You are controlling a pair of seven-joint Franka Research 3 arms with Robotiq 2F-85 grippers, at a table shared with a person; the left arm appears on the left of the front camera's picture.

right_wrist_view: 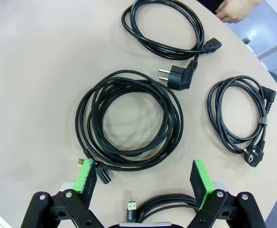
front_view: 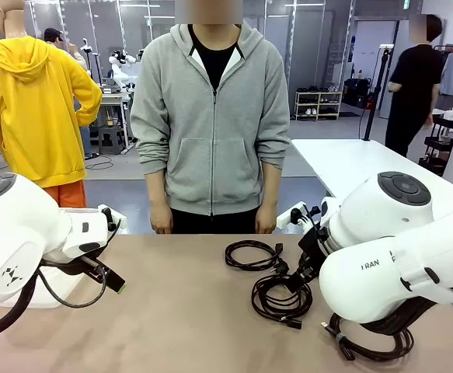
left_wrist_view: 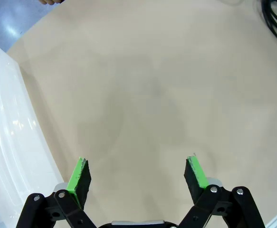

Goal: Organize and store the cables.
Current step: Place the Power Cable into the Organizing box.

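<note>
Several cables lie as black coils on the tan table [front_view: 187,326]. In the right wrist view a large coil [right_wrist_view: 128,123] sits just beyond my open right gripper [right_wrist_view: 143,178]. Another coil [right_wrist_view: 164,26] with a round plug lies farther off, a smaller one [right_wrist_view: 240,118] to the side, and one with a USB end [right_wrist_view: 159,204] under the fingers. From the front, coils show at the middle [front_view: 253,255], by the right gripper [front_view: 280,299] and under the right arm [front_view: 370,342]. My left gripper [left_wrist_view: 137,173] hangs open over bare table, holding nothing.
A clear plastic container [left_wrist_view: 5,142] stands close beside the left gripper. A person in a grey hoodie [front_view: 210,116] stands at the far edge, hands resting at the table rim [right_wrist_view: 235,9]. Bare table stretches between the left gripper and the coils.
</note>
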